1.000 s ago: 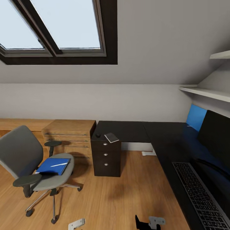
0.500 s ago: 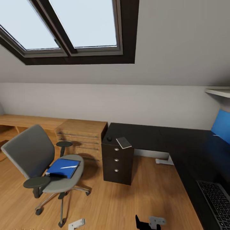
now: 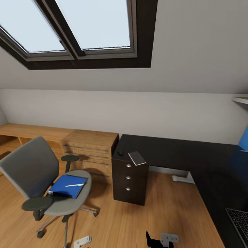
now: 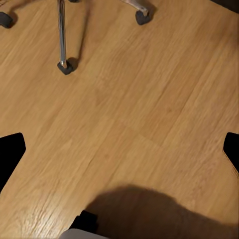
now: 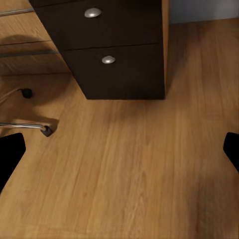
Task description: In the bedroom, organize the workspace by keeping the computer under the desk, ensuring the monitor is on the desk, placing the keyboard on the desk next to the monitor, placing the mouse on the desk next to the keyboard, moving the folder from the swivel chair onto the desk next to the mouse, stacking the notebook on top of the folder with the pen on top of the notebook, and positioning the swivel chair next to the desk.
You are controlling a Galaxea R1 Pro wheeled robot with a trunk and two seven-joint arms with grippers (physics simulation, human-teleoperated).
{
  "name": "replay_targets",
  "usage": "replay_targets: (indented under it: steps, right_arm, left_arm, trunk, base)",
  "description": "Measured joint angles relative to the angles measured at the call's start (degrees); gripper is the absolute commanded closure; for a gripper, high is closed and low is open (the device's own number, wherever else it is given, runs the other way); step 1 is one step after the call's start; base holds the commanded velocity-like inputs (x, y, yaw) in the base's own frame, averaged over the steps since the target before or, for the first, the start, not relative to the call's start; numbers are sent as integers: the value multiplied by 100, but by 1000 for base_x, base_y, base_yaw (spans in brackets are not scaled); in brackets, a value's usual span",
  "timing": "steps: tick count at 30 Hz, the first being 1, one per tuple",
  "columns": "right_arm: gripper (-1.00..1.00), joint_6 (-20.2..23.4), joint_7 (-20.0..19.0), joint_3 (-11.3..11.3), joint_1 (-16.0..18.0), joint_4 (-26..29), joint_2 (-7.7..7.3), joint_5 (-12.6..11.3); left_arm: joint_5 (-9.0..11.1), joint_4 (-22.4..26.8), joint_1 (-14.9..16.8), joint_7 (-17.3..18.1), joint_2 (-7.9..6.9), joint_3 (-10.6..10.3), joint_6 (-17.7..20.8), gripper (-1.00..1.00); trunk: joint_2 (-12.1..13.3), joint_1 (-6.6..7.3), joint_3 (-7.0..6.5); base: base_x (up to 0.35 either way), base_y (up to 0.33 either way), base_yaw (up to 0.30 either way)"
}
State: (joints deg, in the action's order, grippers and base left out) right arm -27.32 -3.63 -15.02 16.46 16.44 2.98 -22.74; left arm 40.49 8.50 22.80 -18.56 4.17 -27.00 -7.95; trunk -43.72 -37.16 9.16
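Observation:
The grey swivel chair (image 3: 32,168) stands on the wood floor at the left, apart from the desk (image 3: 179,153). The blue folder (image 3: 68,186) lies on its seat with the pale pen (image 3: 74,185) on top. On the black desk, above the drawer unit (image 3: 129,181), the small grey notebook (image 3: 137,158) lies beside the dark mouse (image 3: 120,153). A corner of the keyboard (image 3: 239,222) shows at the lower right. The monitor and computer are out of view. My left gripper (image 4: 119,152) and right gripper (image 5: 119,149) hang open over the floor, both holding nothing.
A low light-wood cabinet (image 3: 90,146) stands between chair and drawer unit. The chair's chrome legs and castors (image 4: 64,67) lie near my left gripper, and one castor (image 5: 46,131) near my right. The drawer unit's front (image 5: 114,59) faces the right wrist camera. Skylights are overhead.
The head camera has turned left, so the whole picture slid right: the monitor left the view and only a keyboard corner remains. The things themselves have not moved.

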Motion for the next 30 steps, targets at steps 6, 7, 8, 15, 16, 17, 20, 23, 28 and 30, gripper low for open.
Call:
replay_targets:
  steps: [6, 7, 8, 15, 16, 17, 20, 23, 28, 30]
  right_arm:
    - [-100, 37, 22, 36, 4, 241, -27, 1]
    - [-100, 58, 29, 39, 5, 351, -31, 2]
    - [-100, 145, 72, 47, 7, 616, -42, 3]
    - [-100, 2431, 1422, 61, 18, 2982, -185, 18]
    - [-100, 2879, 1718, 51, 25, 3455, -193, 1]
    - [-100, 3314, 1980, 48, 33, 3887, -194, 3]
    - [-100, 4040, 2409, 46, 91, 4528, -187, 11]
    - [-100, 4665, 2715, 45, 422, 4816, -179, 13]
    - [-100, 5643, 2804, 151, 1300, 4822, -204, -92]
    - [-100, 5712, 2777, 208, 1387, 4666, -206, -135]
  left_arm:
    - [-113, 364, 0, -4, 62, -212, -702, -100]
    - [-148, 440, 0, -11, 67, -270, -725, -100]
    - [-211, 609, 0, -23, 73, -380, -723, -100]
    - [-341, 2567, -1, -681, -60, -545, 575, -100]
    - [-299, 3153, 1, -955, -158, -563, 935, -100]
    - [-281, 3778, 1, -1225, -275, -570, 1340, -100]
    - [-225, 4985, -2, -1617, -484, -554, 2157, -100]
    - [-130, 5774, -2, -1790, -584, -469, 2741, -100]
    - [-52, 6085, -3, -1859, -614, 57, 3130, -100]
    - [-46, 6068, -2, -1862, -629, 146, 3152, -100]
  trunk:
    - [0, 0, -1]
    - [0, 0, 0]
    - [0, 0, -1]
    - [0, 0, -2]
    - [0, 1, -3]
    - [0, 1, -3]
    - [1, 1, -2]
    - [1, 1, -2]
    - [1, 0, -1]
    - [1, 0, -1]
  base:
    - [324, 0, 0]
    - [324, 0, 0]
    - [324, 0, 0]
    - [324, 0, 0]
    - [324, 0, 0]
    - [324, 0, 0]
    - [324, 0, 0]
    - [324, 0, 0]
    - [324, 0, 0]
    - [324, 0, 0]
